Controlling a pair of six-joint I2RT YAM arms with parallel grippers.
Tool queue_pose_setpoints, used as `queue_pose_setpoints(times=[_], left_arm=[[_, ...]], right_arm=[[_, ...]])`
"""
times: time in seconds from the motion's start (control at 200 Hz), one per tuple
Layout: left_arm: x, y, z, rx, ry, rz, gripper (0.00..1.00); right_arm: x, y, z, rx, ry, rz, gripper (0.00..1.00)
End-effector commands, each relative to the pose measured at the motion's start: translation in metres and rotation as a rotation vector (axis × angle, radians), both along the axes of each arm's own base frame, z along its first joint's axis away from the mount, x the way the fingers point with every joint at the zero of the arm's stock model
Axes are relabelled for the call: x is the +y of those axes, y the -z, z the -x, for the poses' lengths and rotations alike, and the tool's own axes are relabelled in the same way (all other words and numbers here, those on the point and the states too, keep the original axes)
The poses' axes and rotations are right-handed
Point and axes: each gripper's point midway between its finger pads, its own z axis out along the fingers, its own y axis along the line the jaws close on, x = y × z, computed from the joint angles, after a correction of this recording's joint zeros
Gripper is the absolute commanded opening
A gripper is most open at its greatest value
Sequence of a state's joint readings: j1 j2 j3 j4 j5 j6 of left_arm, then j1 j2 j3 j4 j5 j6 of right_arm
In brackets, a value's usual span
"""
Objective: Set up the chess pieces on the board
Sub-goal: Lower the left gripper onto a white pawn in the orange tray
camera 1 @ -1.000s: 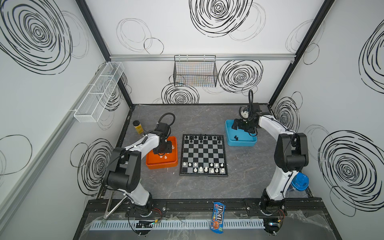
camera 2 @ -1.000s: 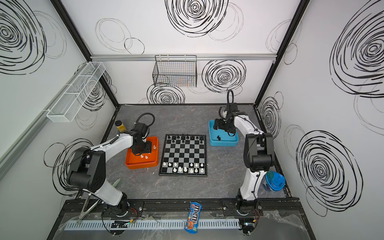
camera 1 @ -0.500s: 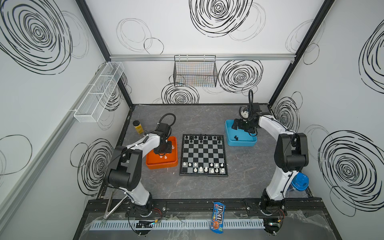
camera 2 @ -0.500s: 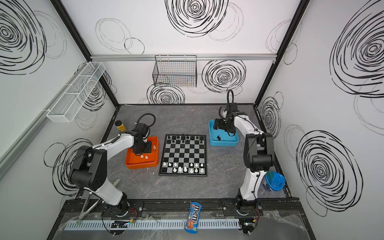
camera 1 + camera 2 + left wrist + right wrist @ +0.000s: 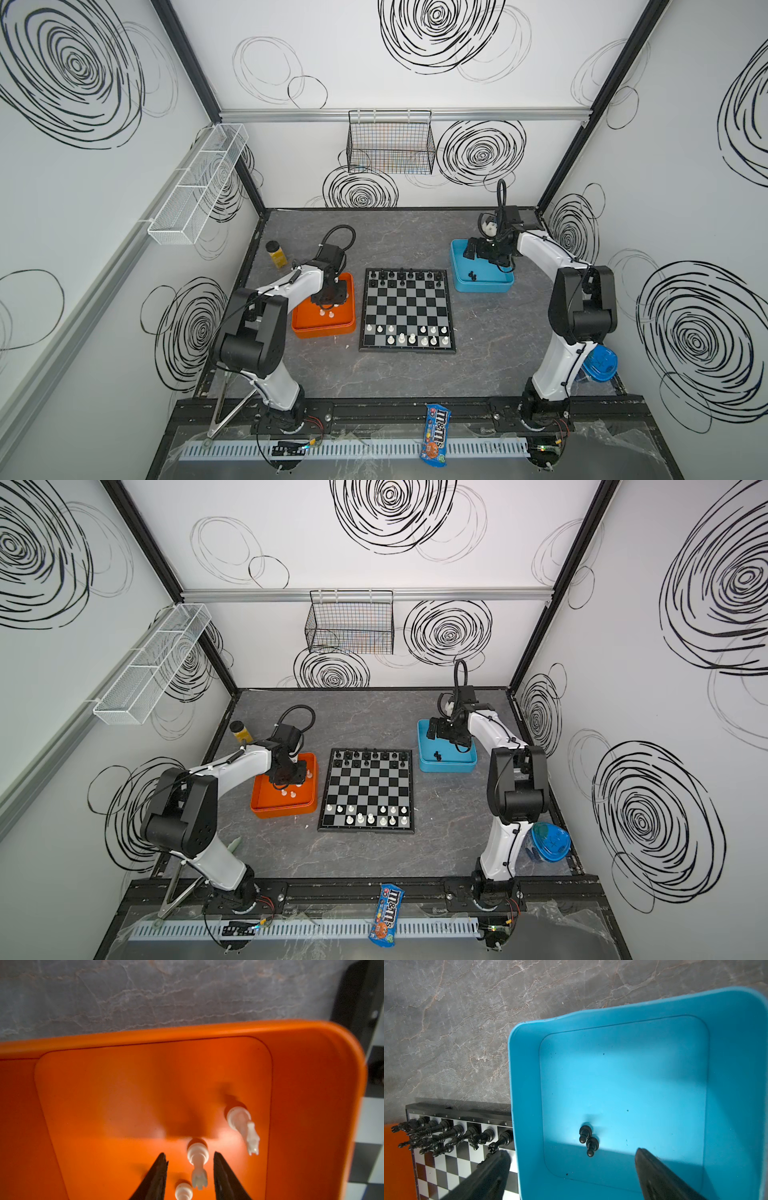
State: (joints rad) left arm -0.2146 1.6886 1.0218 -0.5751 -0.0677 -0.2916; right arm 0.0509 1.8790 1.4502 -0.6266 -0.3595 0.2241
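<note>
board [image 5: 406, 309] on the surface, part filled; my left hand [image 5: 189, 1154], jaws parted astride a white piece [image 5: 197, 1162] in the orange tray [image 5: 187, 1031], could flick it if off-centre; farther, my right hand [image 5: 572, 1151] gapes over two black pawns [image 5: 588, 1140] in the blue tray [image 5: 525, 1105].

Looked steeply down from high at six o'clock in both top views, sharing the whole grey marbled tabletop [image 5: 415, 382]. Hung close over the orange plastic tray [image 5: 187, 1032], nine o'clock of the black-and-silver checked chessboard [image 5: 406, 309], from the left wrist; over the blue plastic tray [image 5: 525, 1084], two o'clock, from the right.
</note>
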Motion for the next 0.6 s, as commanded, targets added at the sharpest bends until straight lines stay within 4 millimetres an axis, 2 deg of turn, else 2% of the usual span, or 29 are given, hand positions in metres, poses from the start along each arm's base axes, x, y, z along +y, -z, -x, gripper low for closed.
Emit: queue_pose_setpoints(times=[0.0,0.395,0.595], left_arm=[[-0.0056,-0.0028,-0.0078,-0.015,0.014,0.0,0.38],[-0.0057,-0.0025,-0.0077,-0.009,0.02,-0.017,0.24],[-0.0072,-0.0019,-0.0072,-0.005,0.027,-0.019,0.22]], right_arm=[[-0.0047,-0.0013,-0.0026,-0.007,0.001,0.015,0.98],[-0.0049,-0.0017,-0.0027,-0.008,0.001,0.013,0.98],[-0.0051,-0.0014,-0.0026,-0.007,0.002,0.013,0.98]])
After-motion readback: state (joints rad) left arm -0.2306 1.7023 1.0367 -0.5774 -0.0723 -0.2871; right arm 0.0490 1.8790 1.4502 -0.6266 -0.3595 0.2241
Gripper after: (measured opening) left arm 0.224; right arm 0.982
